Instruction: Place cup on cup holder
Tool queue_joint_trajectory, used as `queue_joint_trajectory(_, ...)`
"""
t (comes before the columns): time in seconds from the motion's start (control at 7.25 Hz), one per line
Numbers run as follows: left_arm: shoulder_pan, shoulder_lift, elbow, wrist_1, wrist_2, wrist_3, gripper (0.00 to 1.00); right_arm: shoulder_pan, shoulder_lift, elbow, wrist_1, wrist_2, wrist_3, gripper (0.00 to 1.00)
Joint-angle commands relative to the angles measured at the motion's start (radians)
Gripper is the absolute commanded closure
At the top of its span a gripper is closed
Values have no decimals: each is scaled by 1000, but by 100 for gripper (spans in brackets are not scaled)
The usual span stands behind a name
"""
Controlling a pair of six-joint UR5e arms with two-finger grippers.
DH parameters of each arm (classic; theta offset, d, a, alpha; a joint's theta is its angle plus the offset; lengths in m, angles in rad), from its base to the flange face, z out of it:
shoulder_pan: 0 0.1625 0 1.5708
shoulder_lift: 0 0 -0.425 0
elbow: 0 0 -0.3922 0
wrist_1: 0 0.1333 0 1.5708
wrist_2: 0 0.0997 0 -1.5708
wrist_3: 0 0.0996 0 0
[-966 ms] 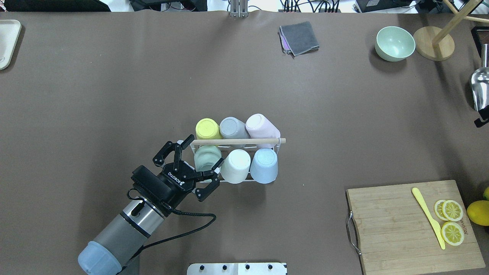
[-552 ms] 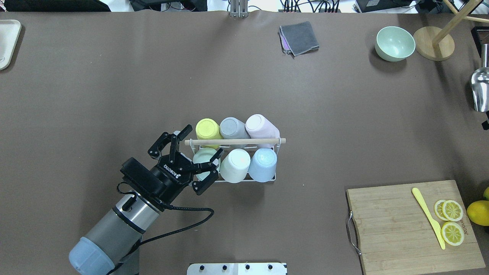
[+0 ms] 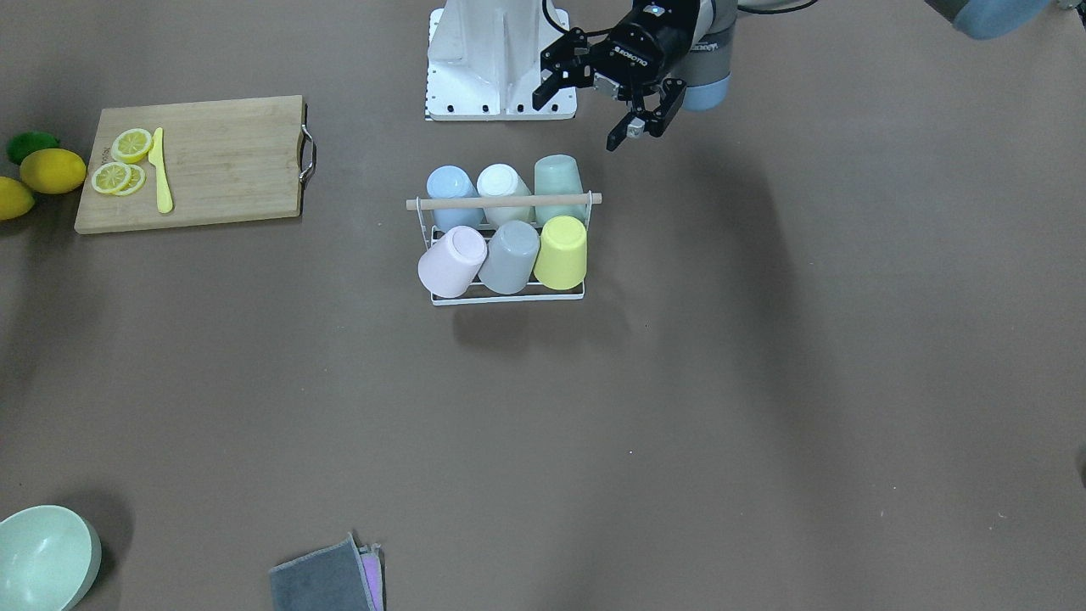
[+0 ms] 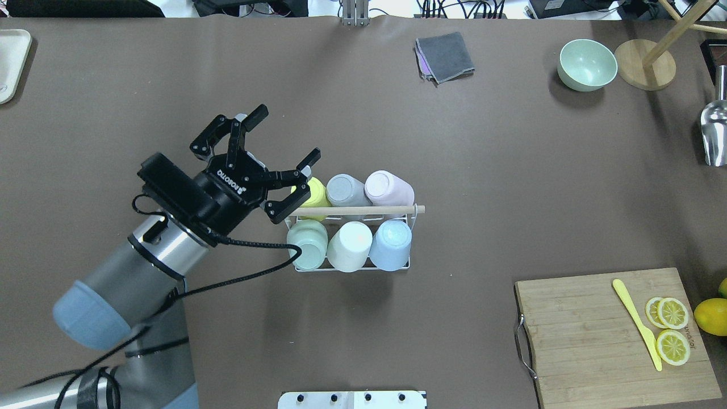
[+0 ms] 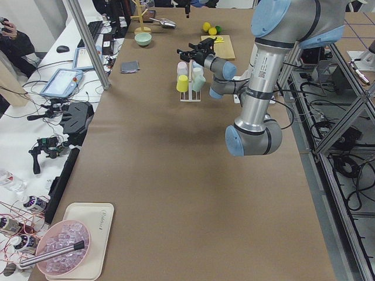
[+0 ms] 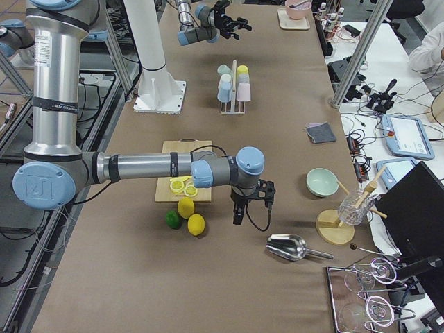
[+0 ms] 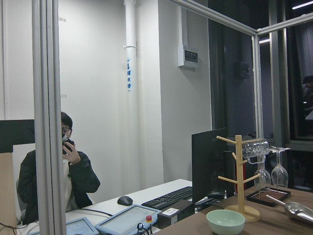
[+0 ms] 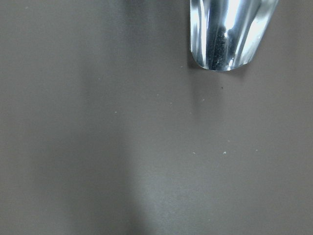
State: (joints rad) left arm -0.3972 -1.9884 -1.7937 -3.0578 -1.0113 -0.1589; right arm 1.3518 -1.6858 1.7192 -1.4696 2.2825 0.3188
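Note:
The cup holder point(image 4: 363, 211) is a white wire rack with a wooden rod handle; it stands mid-table and also shows in the front view point(image 3: 507, 202). Several cups sit upside down on its prongs, among them a mint green cup point(image 4: 306, 241) at its near-left corner, also in the front view point(image 3: 558, 180). My left gripper point(image 4: 284, 136) is open and empty. It hovers raised above the table, just left of the rack over the yellow cup point(image 4: 312, 193), apart from the mint cup. My right gripper point(image 6: 239, 208) shows only in the two side views, near the lemons; I cannot tell its state.
A cutting board point(image 4: 590, 341) with lemon slices and a yellow knife lies at the near right. A mint bowl point(image 4: 586, 64), a wooden stand point(image 4: 644, 63) and a metal scoop point(image 4: 714, 133) are at the far right. A grey cloth point(image 4: 445, 55) lies at the back.
My left gripper, still open, has drawn back from the mint green cup, risen and moved away toward the far left. The mint cup stays on the rack.

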Motion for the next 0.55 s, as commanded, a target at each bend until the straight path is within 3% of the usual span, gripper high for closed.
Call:
queue_joint_trajectory(0.0,-377,-22,-6,426,-418,-7,2,16,-12,0,18,-47,-1,1)
queue_joint_trajectory(0.14,-438,-23,0,558,-472,-10,2,32,-15,-7,17,-63,-10,1)
queue_joint_trajectory(0.41,-468,34,14,766,-469,-124,2,55,-18,-77,18,-55,-76,1)
